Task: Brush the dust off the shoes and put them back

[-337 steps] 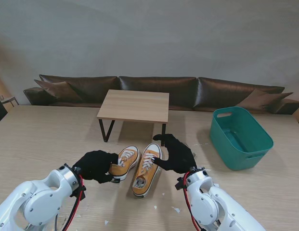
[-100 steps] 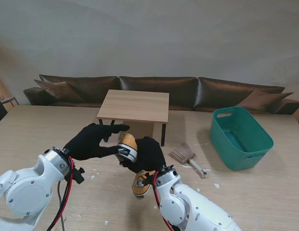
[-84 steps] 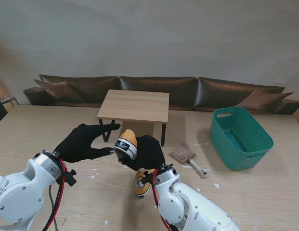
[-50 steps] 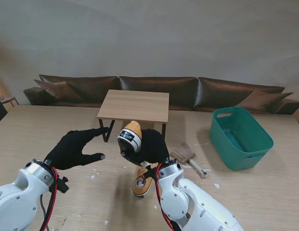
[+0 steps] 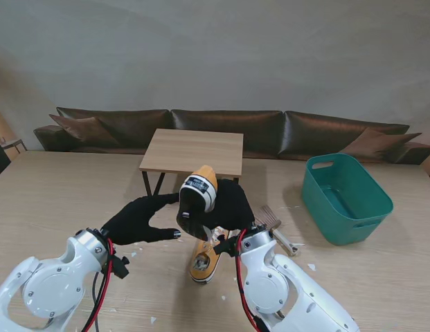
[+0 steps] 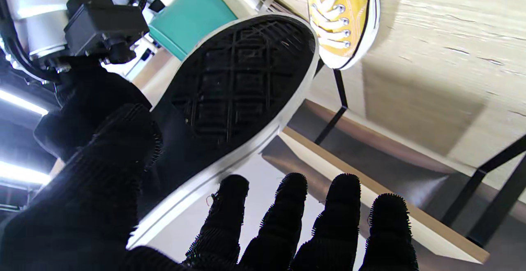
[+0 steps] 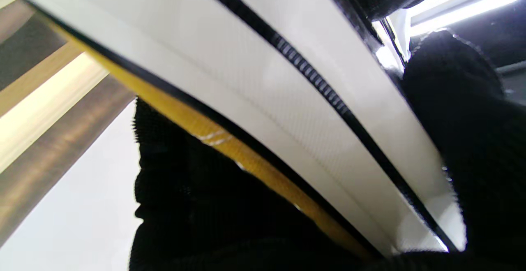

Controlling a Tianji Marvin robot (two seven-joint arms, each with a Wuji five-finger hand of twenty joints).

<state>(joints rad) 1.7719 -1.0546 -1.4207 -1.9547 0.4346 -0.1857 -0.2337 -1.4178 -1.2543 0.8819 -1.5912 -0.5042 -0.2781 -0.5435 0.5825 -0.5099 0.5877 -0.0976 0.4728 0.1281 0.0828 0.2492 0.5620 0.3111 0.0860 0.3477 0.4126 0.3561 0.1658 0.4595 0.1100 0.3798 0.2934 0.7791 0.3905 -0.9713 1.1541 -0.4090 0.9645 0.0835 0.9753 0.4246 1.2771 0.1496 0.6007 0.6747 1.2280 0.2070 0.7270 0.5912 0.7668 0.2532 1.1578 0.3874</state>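
Note:
My right hand (image 5: 232,205) is shut on a yellow canvas shoe (image 5: 199,196) and holds it in the air, heel toward me. Its black sole (image 6: 238,90) faces my left hand (image 5: 140,219), which is open with fingers (image 6: 306,221) spread just beside the shoe, holding nothing. In the right wrist view the shoe's white rubber side (image 7: 287,98) fills the frame between my gloved fingers (image 7: 456,110). The second yellow shoe (image 5: 203,261) lies on the table under the raised one, laces up (image 6: 343,20). A brush (image 5: 275,225) lies to the right, partly hidden behind my right hand.
A teal basket (image 5: 346,197) stands at the right on the table. A small wooden side table (image 5: 194,152) with black legs stands farther from me, a brown sofa (image 5: 228,128) behind it. White scraps (image 5: 253,301) dot the table near me.
The right hand has lifted the shoe higher and a little to the right. The left hand, which let go of it earlier, has swung back in toward the sole.

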